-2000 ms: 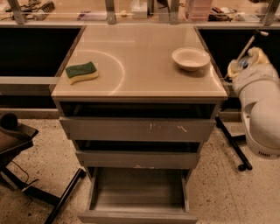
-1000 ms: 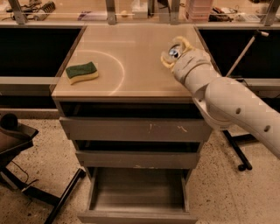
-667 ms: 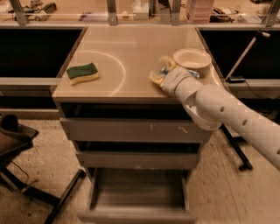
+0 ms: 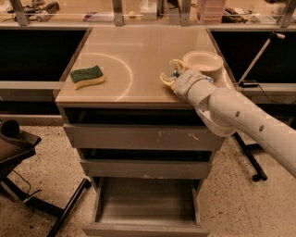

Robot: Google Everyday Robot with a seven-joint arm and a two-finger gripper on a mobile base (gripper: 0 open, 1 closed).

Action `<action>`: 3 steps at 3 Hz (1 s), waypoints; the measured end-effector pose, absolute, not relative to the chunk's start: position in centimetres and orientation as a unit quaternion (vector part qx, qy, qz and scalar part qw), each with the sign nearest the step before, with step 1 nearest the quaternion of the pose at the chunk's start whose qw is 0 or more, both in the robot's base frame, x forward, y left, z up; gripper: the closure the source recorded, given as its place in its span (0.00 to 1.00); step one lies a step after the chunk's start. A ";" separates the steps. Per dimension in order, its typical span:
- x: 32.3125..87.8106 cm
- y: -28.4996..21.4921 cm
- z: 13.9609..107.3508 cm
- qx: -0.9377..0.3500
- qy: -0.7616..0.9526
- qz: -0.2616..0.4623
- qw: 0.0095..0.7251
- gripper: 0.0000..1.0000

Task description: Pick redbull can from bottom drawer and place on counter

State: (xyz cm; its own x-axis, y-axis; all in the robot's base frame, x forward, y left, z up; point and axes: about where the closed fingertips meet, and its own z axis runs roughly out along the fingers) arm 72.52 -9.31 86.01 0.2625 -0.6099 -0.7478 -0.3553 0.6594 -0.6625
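Observation:
My gripper [image 4: 172, 77] hangs just over the right part of the beige counter [image 4: 134, 51], next to the white bowl [image 4: 202, 61]. Its pale fingers [image 4: 165, 79] curl around a small bluish-silver thing, the redbull can [image 4: 176, 73], which is mostly hidden by them. I cannot tell whether the can touches the counter. The bottom drawer [image 4: 145, 201] is pulled out at the foot of the unit, and its grey tray shows nothing inside.
A green and yellow sponge [image 4: 87, 76] lies on the counter's left side by the curved arc mark. The top drawer [image 4: 138, 136] and the middle drawer [image 4: 145, 169] are slightly ajar. A black chair base [image 4: 27, 194] stands at lower left. A cluttered shelf [image 4: 138, 11] runs behind.
My arm swung in from the right, crossed over the bowl and came down and left over the counter. The gripper now sits lower, left of the bowl.

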 end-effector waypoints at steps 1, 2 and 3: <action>72.5 -9.3 86.0 -0.402 0.600 -0.093 0.685 0.58; 72.5 -9.3 86.0 -0.402 0.600 -0.093 0.685 0.34; 72.5 -9.3 86.0 -0.402 0.600 -0.093 0.685 0.11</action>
State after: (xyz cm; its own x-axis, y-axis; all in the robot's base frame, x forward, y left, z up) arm 72.52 -9.30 86.01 0.2625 -0.6098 -0.7478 -0.3554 0.6594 -0.6625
